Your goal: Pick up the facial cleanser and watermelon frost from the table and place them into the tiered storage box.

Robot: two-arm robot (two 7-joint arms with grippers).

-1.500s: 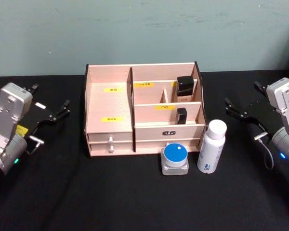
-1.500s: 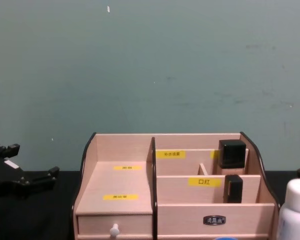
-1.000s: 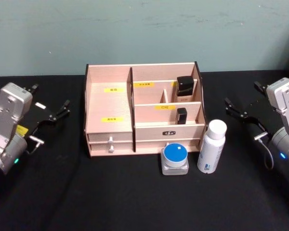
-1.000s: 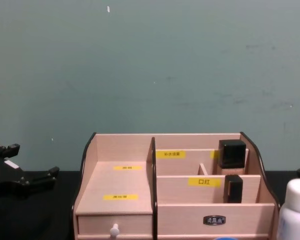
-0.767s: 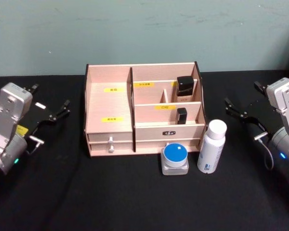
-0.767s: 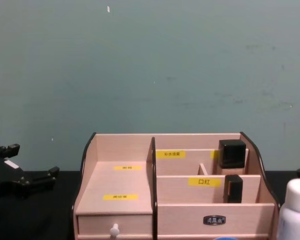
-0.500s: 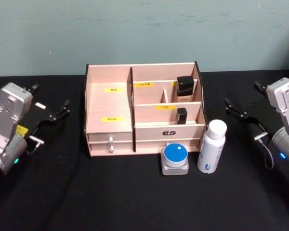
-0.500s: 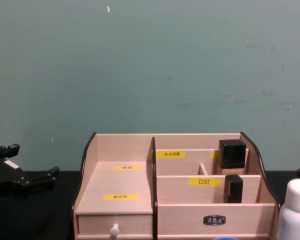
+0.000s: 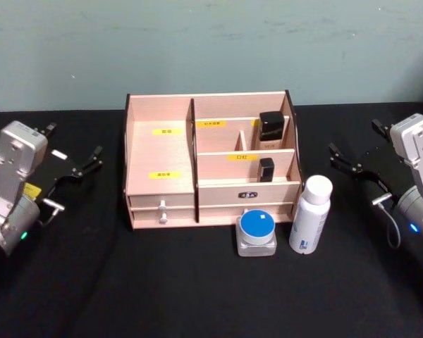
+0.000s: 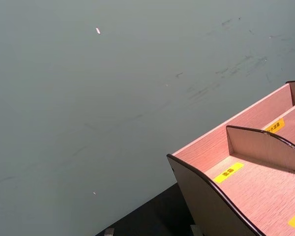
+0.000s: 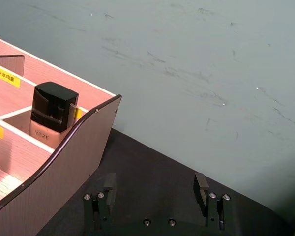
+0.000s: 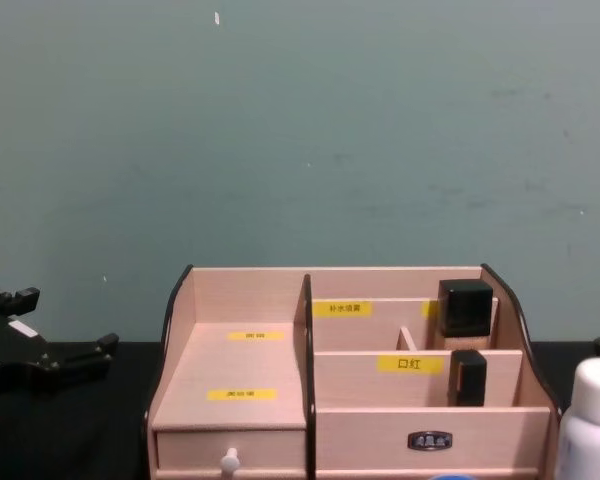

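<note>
The tiered storage box (image 9: 160,151) stands mid-table, pale wood with yellow labels and a white-knobbed drawer; it also shows in the chest view (image 12: 240,365). In front of its right half stand a white bottle, the facial cleanser (image 9: 310,215), and a squat clear jar with a blue lid, the watermelon frost (image 9: 256,232). The bottle's cap (image 12: 592,420) shows at the chest view's right edge. My left gripper (image 9: 74,144) hovers open and empty left of the box. My right gripper (image 9: 356,141) is open and empty to the right of the box and beyond the bottle, also seen in its wrist view (image 11: 155,189).
Two black-capped bottles (image 9: 271,130) (image 9: 266,169) stand in the box's right rear compartments. The table is covered in black cloth (image 9: 162,282), with a grey-green wall (image 9: 211,42) close behind the box. The box's wide left tier (image 10: 255,187) holds nothing.
</note>
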